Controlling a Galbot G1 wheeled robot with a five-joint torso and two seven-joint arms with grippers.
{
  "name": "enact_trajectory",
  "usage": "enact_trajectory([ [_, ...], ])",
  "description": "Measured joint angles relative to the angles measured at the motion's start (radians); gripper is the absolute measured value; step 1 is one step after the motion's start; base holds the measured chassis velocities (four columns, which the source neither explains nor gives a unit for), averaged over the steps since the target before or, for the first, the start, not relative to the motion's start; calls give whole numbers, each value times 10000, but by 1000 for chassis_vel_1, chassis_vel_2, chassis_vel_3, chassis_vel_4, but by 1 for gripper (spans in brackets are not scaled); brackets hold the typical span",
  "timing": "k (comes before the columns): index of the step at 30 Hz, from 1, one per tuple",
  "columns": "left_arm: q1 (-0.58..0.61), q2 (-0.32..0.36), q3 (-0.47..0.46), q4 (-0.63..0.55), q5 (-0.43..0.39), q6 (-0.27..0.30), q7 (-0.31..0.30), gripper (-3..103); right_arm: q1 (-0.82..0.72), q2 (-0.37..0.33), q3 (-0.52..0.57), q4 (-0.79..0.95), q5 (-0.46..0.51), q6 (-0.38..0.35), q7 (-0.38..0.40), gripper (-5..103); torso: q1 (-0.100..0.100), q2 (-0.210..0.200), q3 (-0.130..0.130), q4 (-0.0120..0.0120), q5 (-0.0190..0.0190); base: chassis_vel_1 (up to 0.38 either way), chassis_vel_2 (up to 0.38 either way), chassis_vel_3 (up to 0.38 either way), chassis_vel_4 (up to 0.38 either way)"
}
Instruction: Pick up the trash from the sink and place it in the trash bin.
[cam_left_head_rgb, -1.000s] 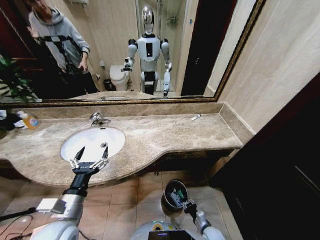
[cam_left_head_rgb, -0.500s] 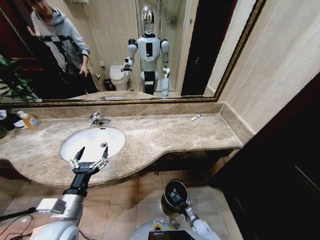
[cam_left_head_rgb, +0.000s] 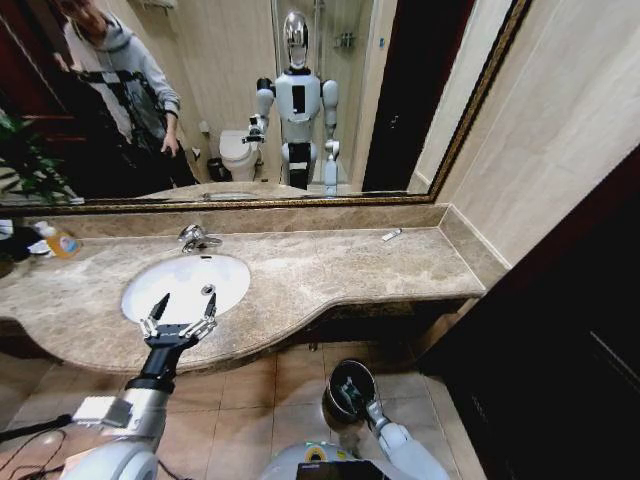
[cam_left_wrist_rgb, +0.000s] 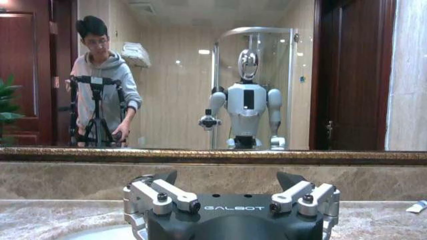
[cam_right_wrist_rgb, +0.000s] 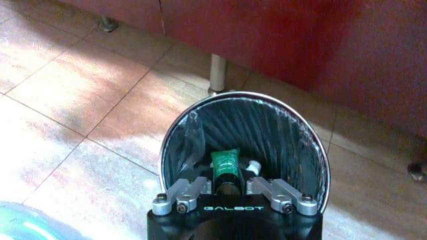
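The white oval sink (cam_left_head_rgb: 185, 278) is set in the marble counter, and I see no litter in its basin. My left gripper (cam_left_head_rgb: 184, 308) hovers open over the sink's front rim, and its spread fingers (cam_left_wrist_rgb: 163, 192) hold nothing. The black trash bin (cam_left_head_rgb: 347, 378) stands on the floor tiles below the counter. My right gripper (cam_left_head_rgb: 364, 405) hangs right over the bin's mouth. In the right wrist view this gripper (cam_right_wrist_rgb: 227, 186) is shut on a green piece of trash (cam_right_wrist_rgb: 225, 166) that points down into the bin (cam_right_wrist_rgb: 248, 127). A small white bit (cam_right_wrist_rgb: 253, 166) lies inside beside it.
A chrome tap (cam_left_head_rgb: 195, 238) stands behind the basin. A bottle with an orange label (cam_left_head_rgb: 60, 242) is at the counter's far left, and a small white tube (cam_left_head_rgb: 391, 235) lies at its back right. The mirror reflects me and a person. A dark cabinet stands at the right.
My right arm has moved down, with its gripper staying over the bin. The left arm has not moved.
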Motion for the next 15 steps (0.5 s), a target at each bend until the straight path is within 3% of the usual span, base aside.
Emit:
enact_trajectory([
  [6,0,0,0,0,0,0,0,100,70,43,-32,-50,-17,-33,-16,19,0,0,0,0,1,0,0,0,0],
  [11,-1,0,0,0,0,0,0,100,122,69,-50,-104,-18,-79,-16,40,0,0,0,0,0,0,0,0,0],
  [12,-1,0,0,0,0,0,0,100,122,69,-50,-104,-18,-79,-16,40,0,0,0,0,0,0,0,0,0],
  [15,0,0,0,0,0,0,0,100,115,63,-60,-86,-16,-89,-16,57,0,0,0,0,1,0,0,0,0],
])
